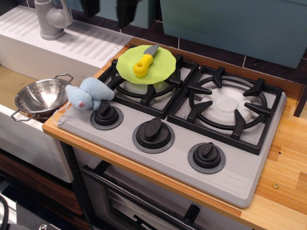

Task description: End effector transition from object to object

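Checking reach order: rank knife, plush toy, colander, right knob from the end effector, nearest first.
From the end effector, top edge, left of centre:
1. Knife, on the green plate, just below.
2. Plush toy, stove's left edge.
3. Colander, far left.
4. Right knob, front right.

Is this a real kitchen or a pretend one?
It looks like a toy play kitchen. The grey stove has plastic-looking burners and three black knobs, a small metal colander sits in the sink, and a toy knife lies on a green plate.
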`<state>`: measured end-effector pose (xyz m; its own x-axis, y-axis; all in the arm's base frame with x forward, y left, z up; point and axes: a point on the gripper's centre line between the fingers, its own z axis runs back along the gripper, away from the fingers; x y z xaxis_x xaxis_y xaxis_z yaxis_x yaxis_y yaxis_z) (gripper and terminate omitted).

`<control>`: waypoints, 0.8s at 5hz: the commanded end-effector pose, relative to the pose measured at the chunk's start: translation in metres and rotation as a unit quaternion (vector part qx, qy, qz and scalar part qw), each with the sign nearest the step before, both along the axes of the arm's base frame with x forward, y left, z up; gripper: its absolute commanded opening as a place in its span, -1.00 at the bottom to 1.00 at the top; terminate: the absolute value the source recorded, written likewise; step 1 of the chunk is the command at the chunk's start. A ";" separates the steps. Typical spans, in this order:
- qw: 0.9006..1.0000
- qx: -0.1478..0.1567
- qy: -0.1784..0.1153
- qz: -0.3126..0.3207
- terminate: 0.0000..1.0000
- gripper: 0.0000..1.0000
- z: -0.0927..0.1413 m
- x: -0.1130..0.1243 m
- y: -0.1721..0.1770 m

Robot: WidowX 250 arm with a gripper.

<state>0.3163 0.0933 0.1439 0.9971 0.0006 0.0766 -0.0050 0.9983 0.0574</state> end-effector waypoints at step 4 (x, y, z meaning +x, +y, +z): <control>0.994 -0.009 -0.107 0.001 -1.00 1.00 -0.053 -0.027 0.021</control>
<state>0.2820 0.1095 0.0707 0.9742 0.0089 0.2256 -0.0105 0.9999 0.0060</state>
